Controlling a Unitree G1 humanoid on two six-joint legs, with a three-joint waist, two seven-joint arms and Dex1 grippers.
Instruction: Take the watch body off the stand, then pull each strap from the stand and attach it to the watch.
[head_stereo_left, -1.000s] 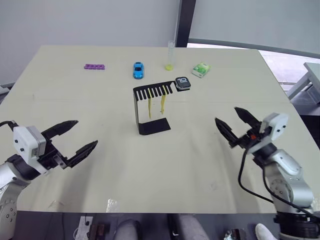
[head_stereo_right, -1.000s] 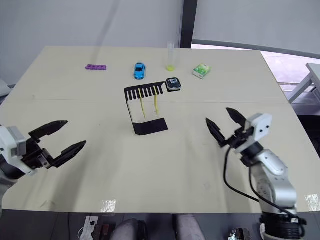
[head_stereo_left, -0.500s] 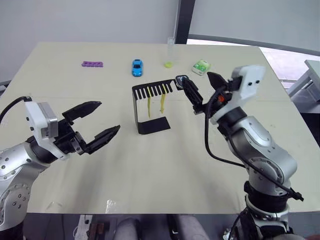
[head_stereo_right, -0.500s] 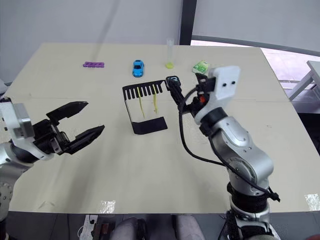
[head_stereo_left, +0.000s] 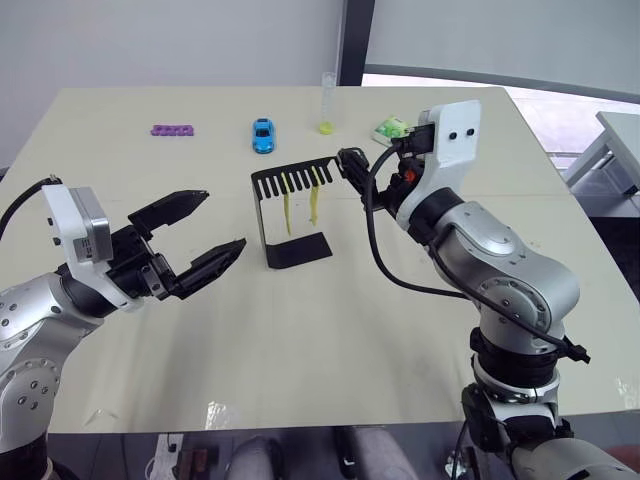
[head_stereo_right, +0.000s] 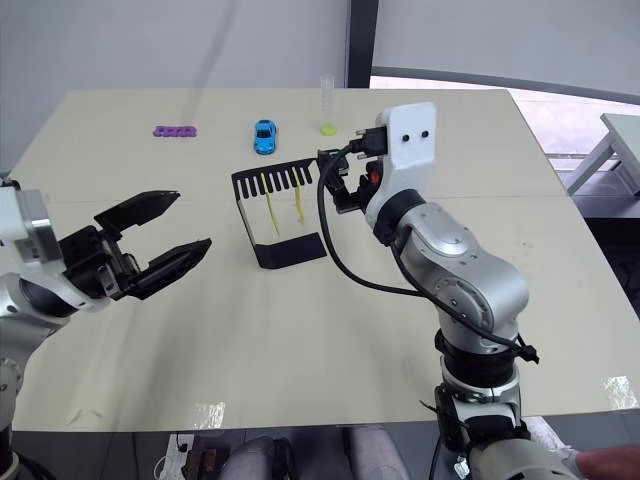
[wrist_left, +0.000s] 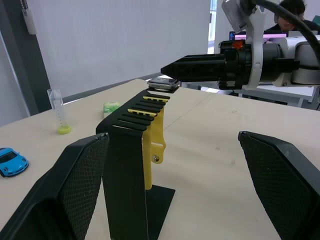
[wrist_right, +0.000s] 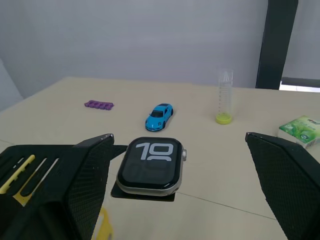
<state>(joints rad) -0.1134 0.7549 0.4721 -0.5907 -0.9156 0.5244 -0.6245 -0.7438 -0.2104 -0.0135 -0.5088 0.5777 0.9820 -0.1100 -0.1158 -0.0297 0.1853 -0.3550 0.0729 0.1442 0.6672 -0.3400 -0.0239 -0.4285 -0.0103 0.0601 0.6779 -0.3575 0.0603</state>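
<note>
R gripper (wrist_right: 175, 175) reaches the top plate of the black stand (head_stereo_left: 290, 220) at mid-counter (head_stereo_left: 330, 340), fingers spread w/ one either side of the watch body (wrist_right: 151, 166), not touching it. The watch body sits on the plate's end tab, screen up. Two yellow straps (wrist_left: 154, 142) hang from the comb slots beneath. L gripper (head_stereo_left: 195, 238) hovers over the counter near the stand's other side, fingers spread wide, holding nothing. Along the far edge: purple bar (head_stereo_left: 172, 130), blue toy car (head_stereo_left: 262, 135), test tube (head_stereo_left: 327, 102), green packet (wrist_right: 300, 129).
</note>
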